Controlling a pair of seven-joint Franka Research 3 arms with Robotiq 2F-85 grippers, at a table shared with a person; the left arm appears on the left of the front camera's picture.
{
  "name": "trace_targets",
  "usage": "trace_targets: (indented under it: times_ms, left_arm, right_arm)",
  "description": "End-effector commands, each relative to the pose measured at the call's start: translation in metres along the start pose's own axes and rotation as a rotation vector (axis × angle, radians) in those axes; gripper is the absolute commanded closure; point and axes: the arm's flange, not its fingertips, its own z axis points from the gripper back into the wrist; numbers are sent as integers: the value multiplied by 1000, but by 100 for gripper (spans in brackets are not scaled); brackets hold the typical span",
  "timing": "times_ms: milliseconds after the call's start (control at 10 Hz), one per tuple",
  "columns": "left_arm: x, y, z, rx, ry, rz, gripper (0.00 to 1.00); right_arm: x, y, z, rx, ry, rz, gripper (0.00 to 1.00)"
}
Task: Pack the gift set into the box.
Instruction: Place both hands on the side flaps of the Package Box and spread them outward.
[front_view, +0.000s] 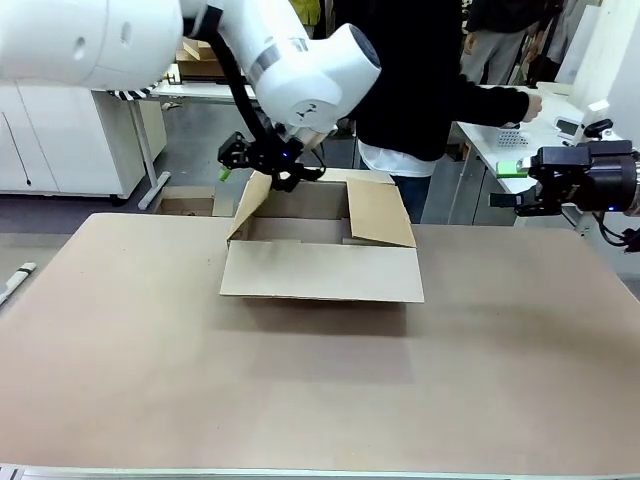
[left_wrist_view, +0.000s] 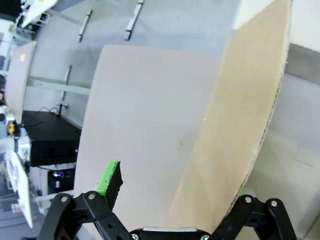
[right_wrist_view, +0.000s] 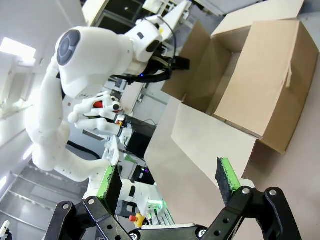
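Box (front_view: 300, 205) location? And the state of both pincers.

— Middle of the table (front_view: 140, 360), top open. Near flap (front_view: 320, 272) is folded out flat toward the robot's side, left flap (front_view: 250, 205) stands tilted, right flap (front_view: 380, 212) leans inward over part of the opening. Person (front_view: 420, 90) in a black top is just behind it at the far side.

Left gripper (front_view: 268, 165)?

— At the top edge of the left flap. The front view can't resolve the fingers there. The left wrist view can: jaws spread wide, with the flap's edge running up between them, close to one finger. The other finger's green pad (left_wrist_view: 111, 179) is well clear of the cardboard. Not clamped.

Right gripper (front_view: 508, 185)?

— Off the table's right edge, raised, well apart from the box, fingers pointing in toward the table. The front view gives it side-on. In the right wrist view the fingers are wide apart with nothing between them. That view also looks at the box from its side, into part of the inside walls, with the left arm (right_wrist_view: 100, 65) at the far flap. The front view doesn't give that angle.

Box floor?

— Partly hidden by walls and flaps; part of it shows in the front and left wrist views.
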Motion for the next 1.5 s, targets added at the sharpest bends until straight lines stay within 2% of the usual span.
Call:
trace_targets:
  times_ms: [0, 700, 1000, 1200, 1400]
  left_arm:
    - [-7, 30, -14, -71, 14, 57, 0]
    - [23, 118, -55, -503, 155, 195, 0]
    - [23, 157, -84, -687, 193, 273, 0]
    - [18, 169, -107, -806, 226, 275, 0]
    - [13, 170, -130, -858, 258, 280, 0]
  right_arm:
    - [0, -1, 0, 20, -21, 23, 0]
    - [0, -1, 0, 20, -21, 23, 0]
    - [0, -1, 0, 20, -21, 23, 0]
    - [0, -1, 0, 20, -21, 23, 0]
    - [0, -1, 0, 20, -21, 23, 0]
